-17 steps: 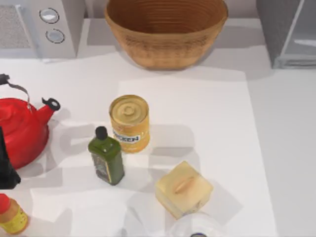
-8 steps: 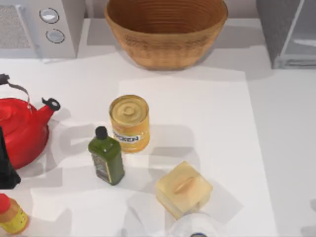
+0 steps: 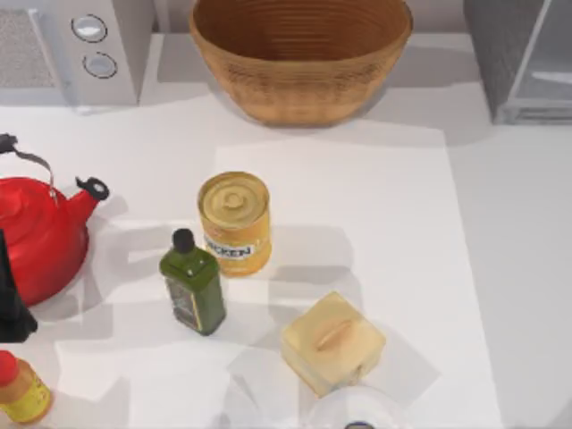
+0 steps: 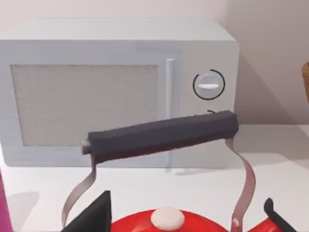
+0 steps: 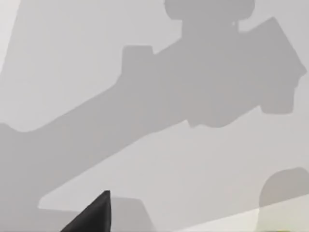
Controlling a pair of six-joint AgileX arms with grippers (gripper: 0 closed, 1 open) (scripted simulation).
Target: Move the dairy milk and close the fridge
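Observation:
The dairy milk is partly in view at the table's front edge. The fridge [image 3: 511,55], a grey cabinet, stands at the table's far right corner, with its pale interior [image 3: 552,73] showing beside a flat grey panel. My left arm [image 3: 11,304] is parked at the left edge, just beside the red kettle [image 3: 36,234]; its wrist view looks over the kettle's black handle [image 4: 159,137] toward the microwave [image 4: 120,92]. In the right wrist view, a dark tip of my right gripper [image 5: 94,215] hovers over bare white table crossed by arm shadows.
A wicker basket [image 3: 299,55] sits at the back centre and the microwave [image 3: 76,49] at the back left. Mid-table stand a yellow can [image 3: 234,222], a green bottle [image 3: 192,284] and a pale yellow block [image 3: 332,341]. A small red-capped bottle [image 3: 20,388] is front left.
Only shadows near the table's front right corner have shifted. No object on the table has moved, and the left arm stays still.

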